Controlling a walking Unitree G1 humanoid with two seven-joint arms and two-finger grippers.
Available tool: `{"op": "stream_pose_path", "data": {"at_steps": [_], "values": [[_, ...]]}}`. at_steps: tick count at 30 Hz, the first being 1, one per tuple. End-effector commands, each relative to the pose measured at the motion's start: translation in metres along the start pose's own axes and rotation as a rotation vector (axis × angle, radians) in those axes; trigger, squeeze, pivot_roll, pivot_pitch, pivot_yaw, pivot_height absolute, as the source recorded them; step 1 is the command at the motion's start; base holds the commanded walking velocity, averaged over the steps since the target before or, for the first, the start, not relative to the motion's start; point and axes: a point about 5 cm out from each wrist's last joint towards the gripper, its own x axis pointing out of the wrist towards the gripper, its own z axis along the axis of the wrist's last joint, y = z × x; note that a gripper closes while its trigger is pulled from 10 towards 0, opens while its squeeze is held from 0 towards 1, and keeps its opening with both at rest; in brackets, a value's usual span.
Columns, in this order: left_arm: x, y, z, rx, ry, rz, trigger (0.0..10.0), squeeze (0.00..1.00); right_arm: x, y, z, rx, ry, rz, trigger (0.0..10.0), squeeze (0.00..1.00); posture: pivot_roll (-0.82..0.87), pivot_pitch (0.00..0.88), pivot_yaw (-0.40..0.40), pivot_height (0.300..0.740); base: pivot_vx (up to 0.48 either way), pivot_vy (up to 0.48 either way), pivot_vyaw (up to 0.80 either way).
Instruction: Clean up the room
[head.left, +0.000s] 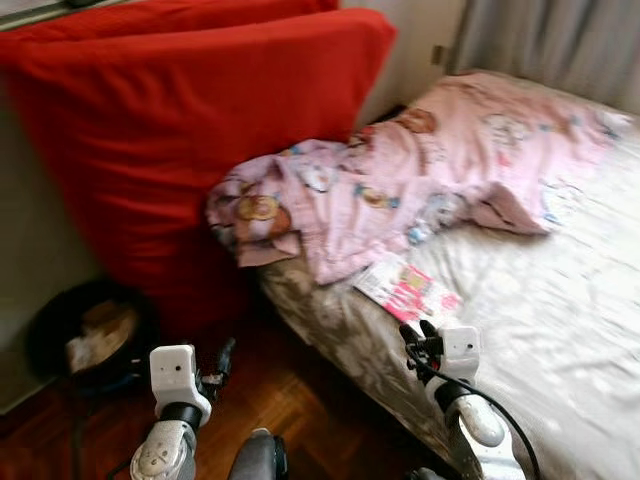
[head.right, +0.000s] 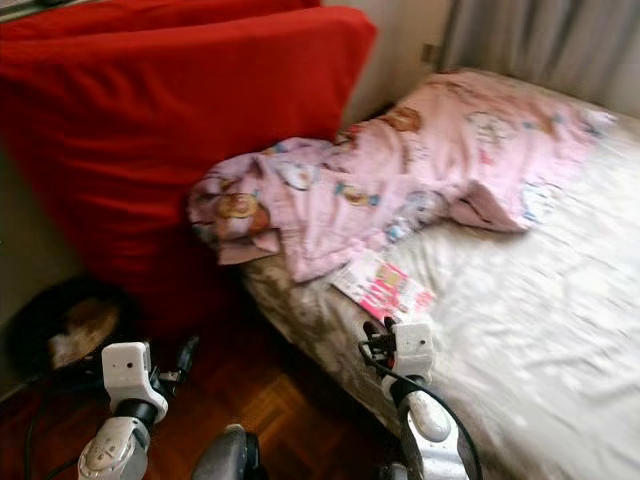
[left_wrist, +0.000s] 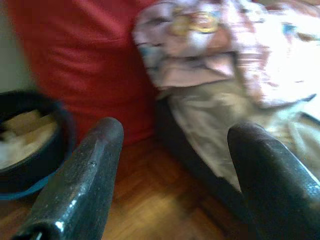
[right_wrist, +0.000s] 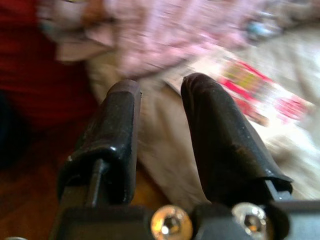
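The robot stands at the corner of the bed (head.left: 560, 330), and I take this as the approach step of the tidy-up, with nothing picked up yet. A pink-and-white booklet (head.left: 408, 290) lies on the sheet near the bed's edge, just below the crumpled pink quilt (head.left: 420, 175). The right claw (right_wrist: 160, 115) hovers short of the booklet, fingers slightly apart and empty. The left claw (left_wrist: 175, 165) hangs over the wooden floor (head.left: 290, 400) beside the bed, spread wide, empty too. Next it probably needs a reach forward to the booklet. A black basket (head.left: 85, 335) sits left of the bed, under the red cushions (head.left: 190, 120).
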Motion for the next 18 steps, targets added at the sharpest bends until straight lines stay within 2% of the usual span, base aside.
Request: {"op": "stream_pose_path", "data": {"at_steps": [1,18], "values": [[0.0017,-0.0030,0.0039,-0.012,-0.014,-0.013,10.0,0.00,-0.0035,-0.0065,-0.0041,0.005,0.022,-0.024,10.0,0.00,-0.03,0.106,0.039,0.653,0.244,0.000,0.00],[0.0023,-0.0077,0.0054,-0.014,-0.018,-0.030,10.0,0.00,0.0016,-0.0147,-0.0026,0.056,0.028,-0.121,10.0,0.00,-0.03,0.085,0.042,0.653,0.251,0.000,0.00]]}}
